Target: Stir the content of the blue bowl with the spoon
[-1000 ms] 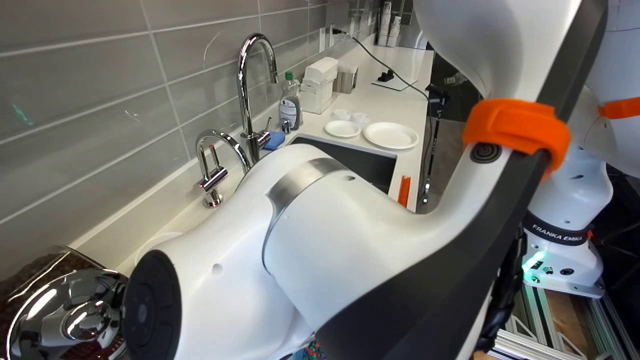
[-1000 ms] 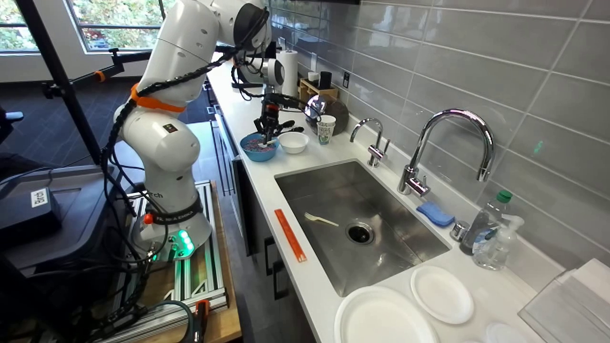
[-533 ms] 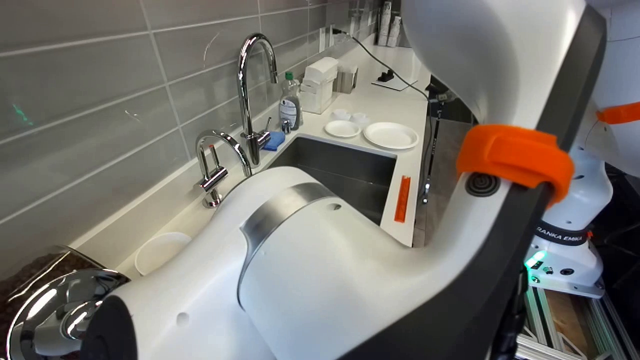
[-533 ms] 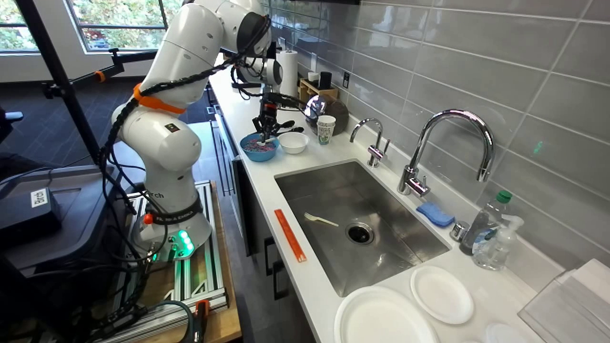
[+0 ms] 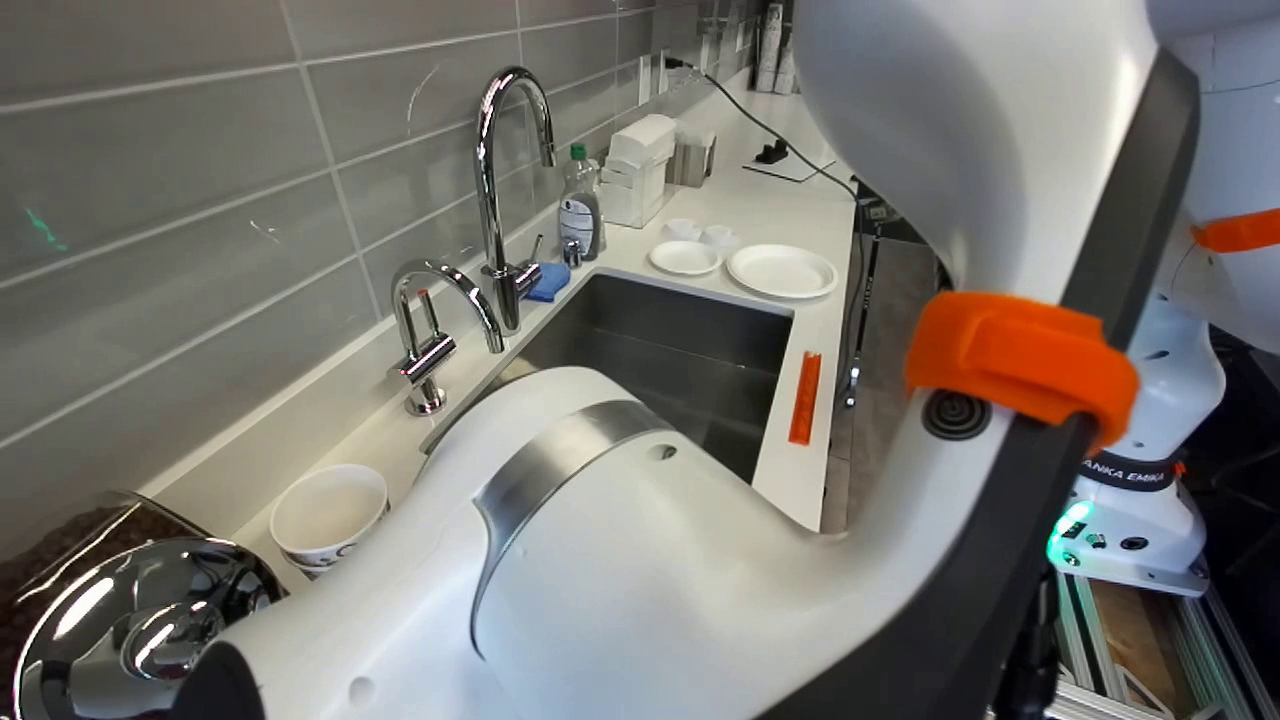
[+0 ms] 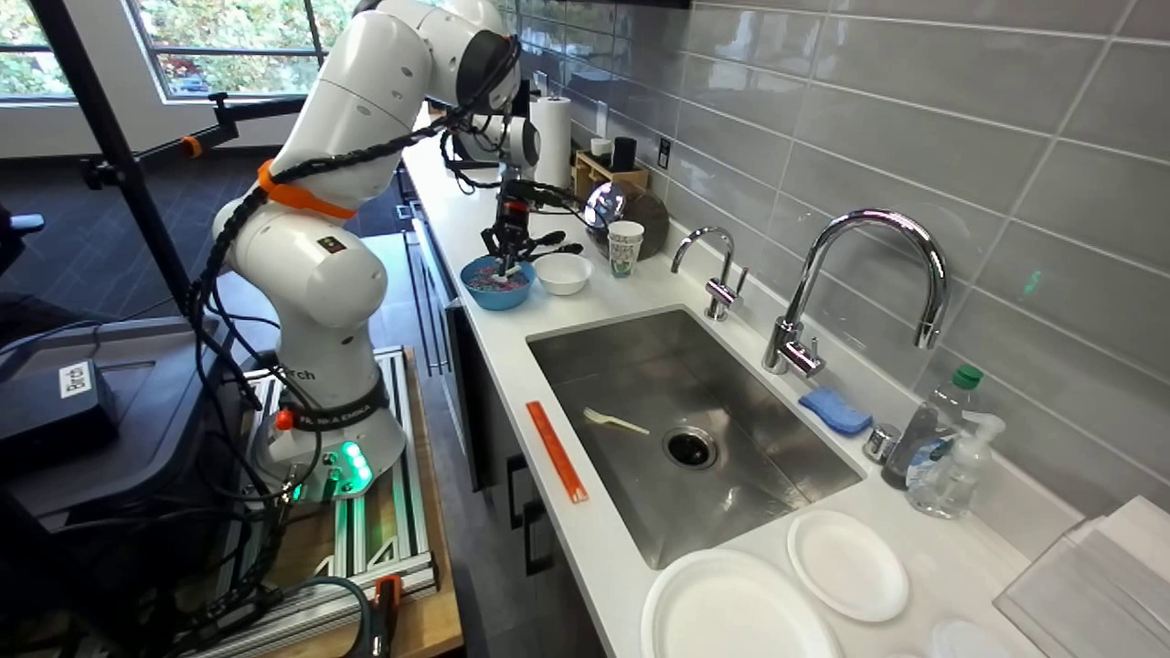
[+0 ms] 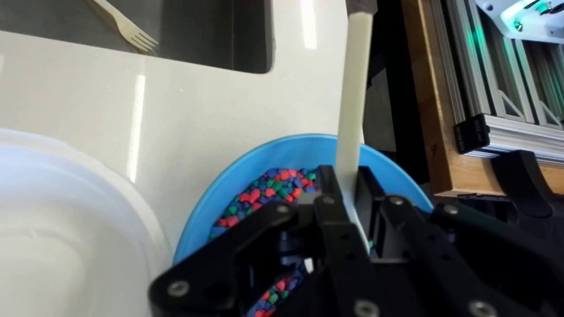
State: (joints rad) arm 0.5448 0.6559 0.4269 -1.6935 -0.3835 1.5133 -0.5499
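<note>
Closest in, the wrist view is looking steeply down past the gripper (image 7: 347, 174), the blue bowl (image 7: 286, 154) sitting beneath. Now an exterior view is facing the gripper from well beyond the stainless-steel sink (image 6: 640, 366), looking down along the countertop (image 6: 622, 294). And an exterior view is peering the opposite way from past the gripper, so near that the Franka Panda arm (image 5: 620, 560) is crowding its foreground! Both exterior views are sharing the sink and the taller gooseneck faucet (image 5: 491, 200); the wrist view and an exterior view are sharing the cream-coloured fork (image 6: 614, 421) ahead of the gripper.
</note>
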